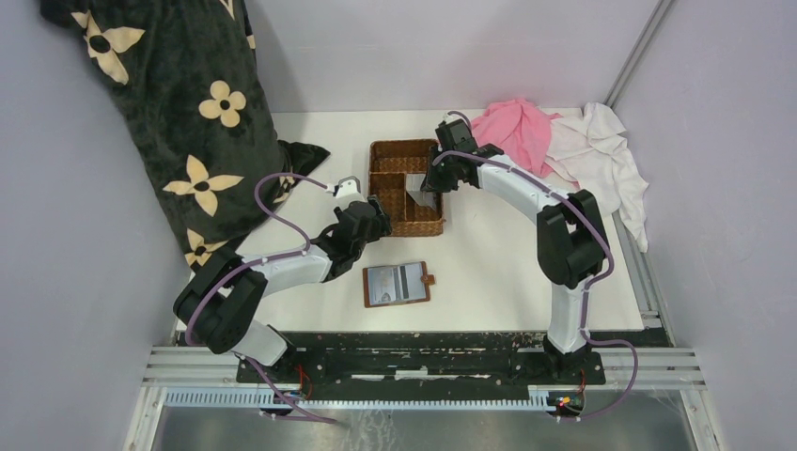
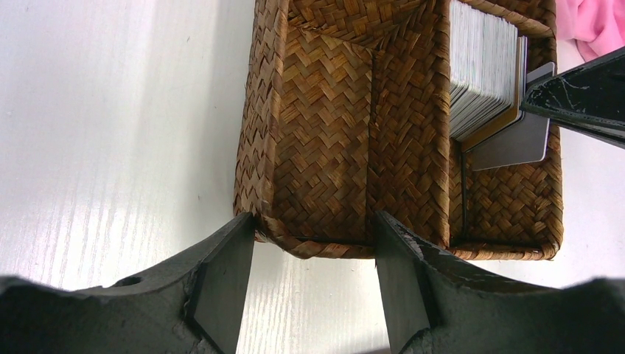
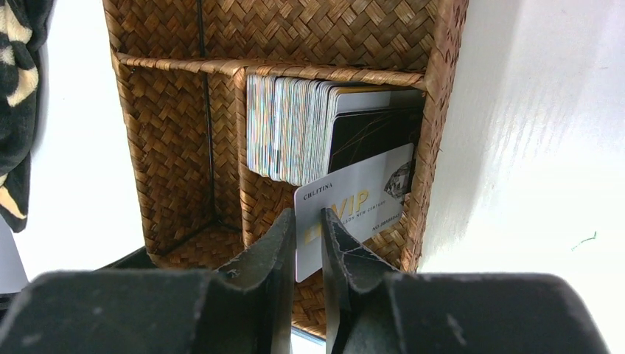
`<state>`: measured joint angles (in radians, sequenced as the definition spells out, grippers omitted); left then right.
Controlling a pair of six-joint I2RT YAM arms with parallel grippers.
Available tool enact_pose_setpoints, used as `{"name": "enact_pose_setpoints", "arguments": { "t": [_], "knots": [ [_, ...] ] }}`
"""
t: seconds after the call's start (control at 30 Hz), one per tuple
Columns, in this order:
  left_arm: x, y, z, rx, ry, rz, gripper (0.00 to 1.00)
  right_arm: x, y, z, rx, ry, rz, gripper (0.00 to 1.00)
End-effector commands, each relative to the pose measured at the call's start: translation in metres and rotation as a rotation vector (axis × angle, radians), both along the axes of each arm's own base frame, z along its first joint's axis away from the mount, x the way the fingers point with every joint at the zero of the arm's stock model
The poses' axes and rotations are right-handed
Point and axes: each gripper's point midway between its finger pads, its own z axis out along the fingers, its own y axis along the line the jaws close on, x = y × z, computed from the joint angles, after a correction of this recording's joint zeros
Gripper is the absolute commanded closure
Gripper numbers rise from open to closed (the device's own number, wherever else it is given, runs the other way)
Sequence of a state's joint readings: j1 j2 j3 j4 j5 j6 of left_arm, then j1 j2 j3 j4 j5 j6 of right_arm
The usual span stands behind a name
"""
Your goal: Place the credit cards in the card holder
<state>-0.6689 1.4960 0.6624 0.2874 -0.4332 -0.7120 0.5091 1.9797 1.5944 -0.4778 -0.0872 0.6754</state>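
A brown woven basket stands mid-table and holds an upright stack of credit cards in one compartment. A white card marked VIP leans out from the front of the stack. My right gripper is over that compartment, its jaws a narrow gap apart, with the card's lower left corner showing in the gap. In the left wrist view the same card looks grey under a right finger. My left gripper is open at the basket's near end wall. The brown card holder lies open nearer the arm bases, with greyish cards in it.
A dark cushion with cream flowers fills the back left, close to the left arm. Pink cloth and white cloth lie at the back right behind the right arm. The basket's other compartments look empty.
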Motion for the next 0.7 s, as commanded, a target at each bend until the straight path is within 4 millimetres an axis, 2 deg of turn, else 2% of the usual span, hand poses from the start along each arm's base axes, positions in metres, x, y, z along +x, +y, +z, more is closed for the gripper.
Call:
{"name": "enact_pose_setpoints", "arguments": {
  "t": [0.0, 0.23, 0.37, 0.47, 0.67],
  "knots": [
    [0.009, -0.014, 0.023, -0.046, -0.076, -0.048, 0.34, -0.002, 0.014, 0.043, 0.054, -0.085, 0.028, 0.79],
    [0.005, -0.013, 0.029, -0.057, -0.084, -0.057, 0.34, -0.013, 0.008, 0.057, -0.017, -0.122, 0.042, 0.85],
    [0.0, -0.012, 0.037, -0.076, -0.093, -0.064, 0.35, -0.024, 0.0, 0.063, -0.079, -0.139, 0.055, 0.93],
    [-0.006, -0.01, 0.047, -0.093, -0.103, -0.077, 0.35, -0.036, -0.007, 0.066, -0.115, -0.148, 0.069, 0.99],
    [-0.026, -0.013, 0.065, -0.15, -0.114, -0.152, 0.35, -0.074, -0.02, 0.079, -0.116, -0.169, 0.103, 0.99]
  ]
}}
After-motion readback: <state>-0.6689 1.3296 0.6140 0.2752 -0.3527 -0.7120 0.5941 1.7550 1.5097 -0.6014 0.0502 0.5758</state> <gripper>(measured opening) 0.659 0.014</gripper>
